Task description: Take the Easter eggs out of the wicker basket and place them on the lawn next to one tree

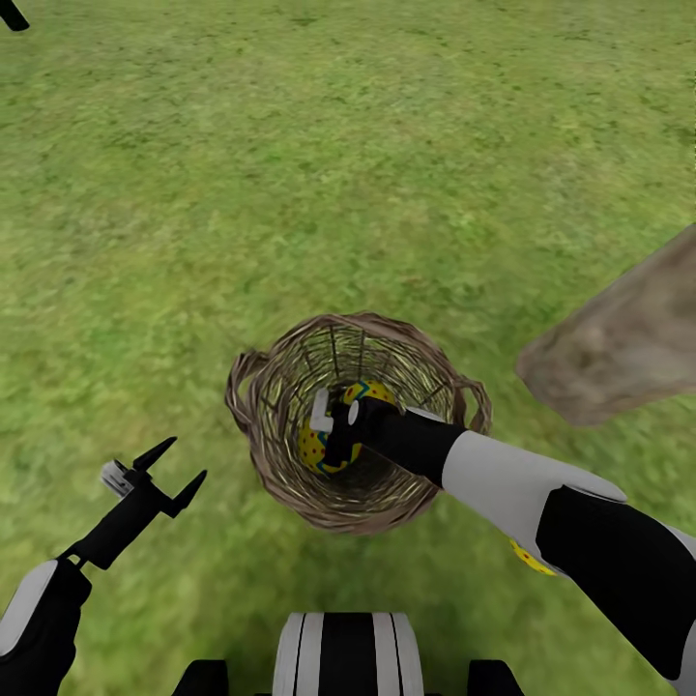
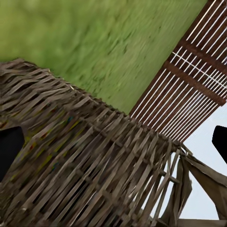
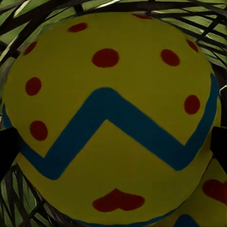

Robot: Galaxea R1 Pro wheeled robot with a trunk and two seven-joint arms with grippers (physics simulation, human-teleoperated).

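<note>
Two eggs visible in wicker basket (image 1: 362, 503) on lawn (image 1: 290, 174): egg (image 1: 311, 447) plus second egg (image 3: 213, 198) beside it. Third yellow egg (image 1: 530, 559) peeks under right forearm, outside basket. Tree trunk (image 1: 619, 338) near, right. Right hand (image 1: 333, 420) reaches down inside, fingers straddling egg; grip unclear. Left hand (image 1: 172, 468) spread, hovering beside basket. Fence (image 2: 189, 85) behind.

The wicker basket (image 1: 358, 425) stands on the lawn (image 1: 290, 174), straight ahead of the robot's base (image 1: 348, 652). The right gripper (image 1: 338, 425) reaches down inside the basket, where two eggs lie: one egg (image 1: 314, 447) on the left of the gripper and a second egg (image 1: 372, 391) behind it. A third egg (image 1: 530, 559) lies on the grass under the right forearm, outside the basket. The tree (image 1: 619, 338) rises to the basket's right. The left gripper (image 1: 174, 474) hangs over the grass left of the basket.
</note>
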